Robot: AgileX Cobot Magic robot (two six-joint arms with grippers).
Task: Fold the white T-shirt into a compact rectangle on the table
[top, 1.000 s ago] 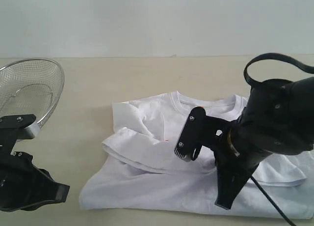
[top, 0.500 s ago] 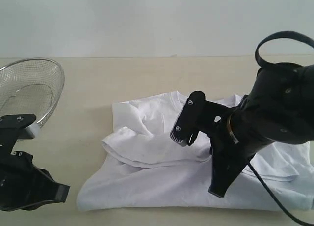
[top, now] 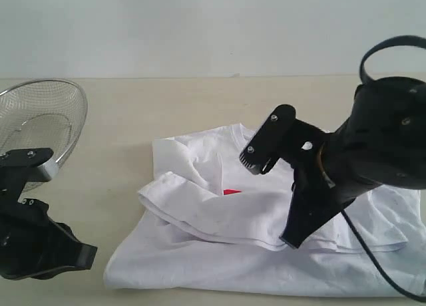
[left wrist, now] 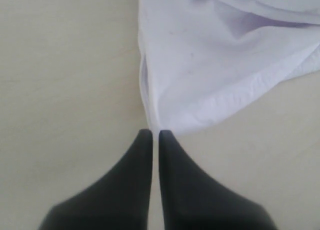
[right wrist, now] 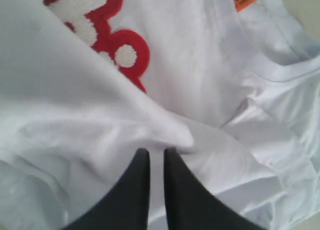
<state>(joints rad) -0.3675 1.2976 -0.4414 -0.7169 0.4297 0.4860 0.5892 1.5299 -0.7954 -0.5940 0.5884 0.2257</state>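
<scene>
From my station: the white T-shirt (top: 219, 253) lies on the table (top: 166, 100), centre to right in the ext. view, collar (top: 279, 141) toward the far side. One side is folded in over the chest, so only a small bit of the red lettering (top: 231, 191) shows past the fold edge. Hem runs along the near edge of the table.

L gripper (left wrist: 151, 133): jaws closed, just a hairline slit between them, nothing in it. Tips hover well above bare table, right at the shirt's near-left corner; they don't touch the cloth.

R gripper (right wrist: 156, 151): jaws narrow, a slim gap. Tips hover at the folded-over layer, a cloth ridge just beyond them. Can't tell if any cloth is pinched. Wrist cam shows the red-and-white letters partly covered by the fold and the orange neck tag (right wrist: 247, 0) inside the collar.

Wire-mesh basket (top: 40, 120) sits far left, tilted, well apart from the shirt.
</scene>
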